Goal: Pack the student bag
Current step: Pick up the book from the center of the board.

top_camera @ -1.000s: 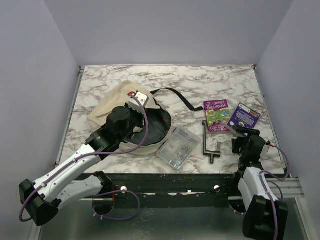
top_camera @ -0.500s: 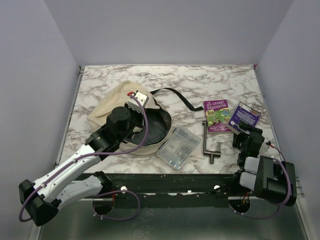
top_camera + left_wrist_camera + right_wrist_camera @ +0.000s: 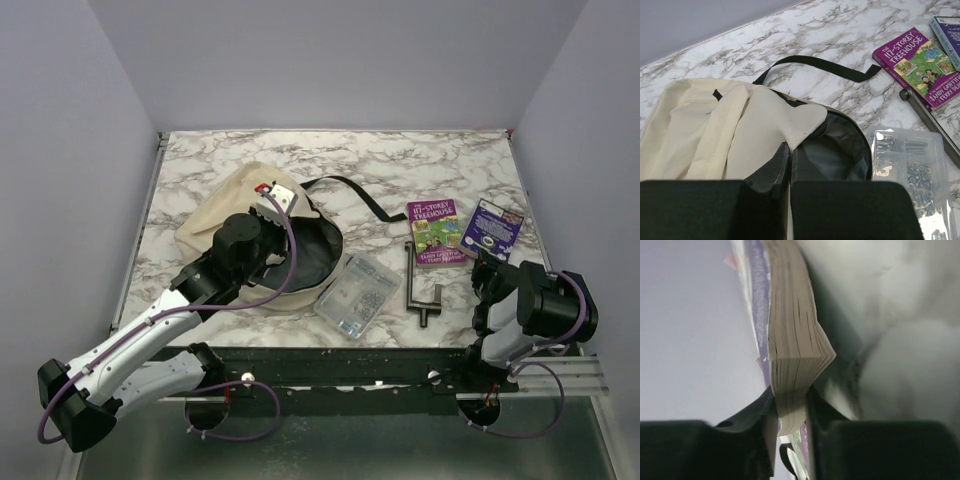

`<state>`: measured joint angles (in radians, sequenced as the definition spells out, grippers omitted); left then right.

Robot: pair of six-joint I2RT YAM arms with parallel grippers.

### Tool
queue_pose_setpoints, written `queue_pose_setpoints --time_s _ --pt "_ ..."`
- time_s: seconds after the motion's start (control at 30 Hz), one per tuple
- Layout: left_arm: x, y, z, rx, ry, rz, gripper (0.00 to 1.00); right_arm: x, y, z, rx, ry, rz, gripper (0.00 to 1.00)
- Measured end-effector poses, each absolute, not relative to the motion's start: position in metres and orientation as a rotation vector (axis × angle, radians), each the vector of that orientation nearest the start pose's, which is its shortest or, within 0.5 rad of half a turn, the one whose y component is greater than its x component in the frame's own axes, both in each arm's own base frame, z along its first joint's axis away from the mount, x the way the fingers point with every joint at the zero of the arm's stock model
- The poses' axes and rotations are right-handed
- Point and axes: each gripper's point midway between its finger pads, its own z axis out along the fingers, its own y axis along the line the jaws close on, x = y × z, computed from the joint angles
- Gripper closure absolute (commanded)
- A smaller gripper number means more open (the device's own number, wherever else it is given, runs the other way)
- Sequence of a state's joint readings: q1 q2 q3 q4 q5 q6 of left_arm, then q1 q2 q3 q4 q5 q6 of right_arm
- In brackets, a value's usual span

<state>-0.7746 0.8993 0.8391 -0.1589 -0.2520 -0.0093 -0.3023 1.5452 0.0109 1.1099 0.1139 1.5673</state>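
Your right fingers (image 3: 752,412) pinch the small book (image 3: 790,340) by its page edge while your left fingers (image 3: 767,172) clamp the flap of the bag (image 3: 705,125), which lies left on the table (image 3: 400,160), so seat the book deeper before carrying it to that open mouth.

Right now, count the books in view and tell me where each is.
2. The Treehouse book lies flat, right of centre; the dark purple book, just right of it, is pinched by the right fingers.
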Motion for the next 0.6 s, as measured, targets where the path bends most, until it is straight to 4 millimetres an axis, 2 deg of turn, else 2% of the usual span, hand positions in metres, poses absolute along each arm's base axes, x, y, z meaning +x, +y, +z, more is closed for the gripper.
queue_pose_setpoints --time_s 0.17,0.4,0.47,0.6 --pt "0.269 -0.202 0.272 0.496 1.725 -0.335 1.0 0.315 -0.069 0.05 1.579 1.163 0.749 0.99" --pt "0.27 -0.199 0.272 0.482 1.726 -0.318 1.0 0.314 -0.051 0.085 1.365 1.302 0.747 1.0" --pt "0.271 -0.198 0.272 0.477 1.725 -0.314 1.0 0.317 -0.055 0.108 1.282 1.339 0.674 1.0" --pt "0.273 -0.194 0.273 0.458 1.725 -0.294 1.0 0.335 -0.067 0.177 1.065 1.425 0.513 1.0"
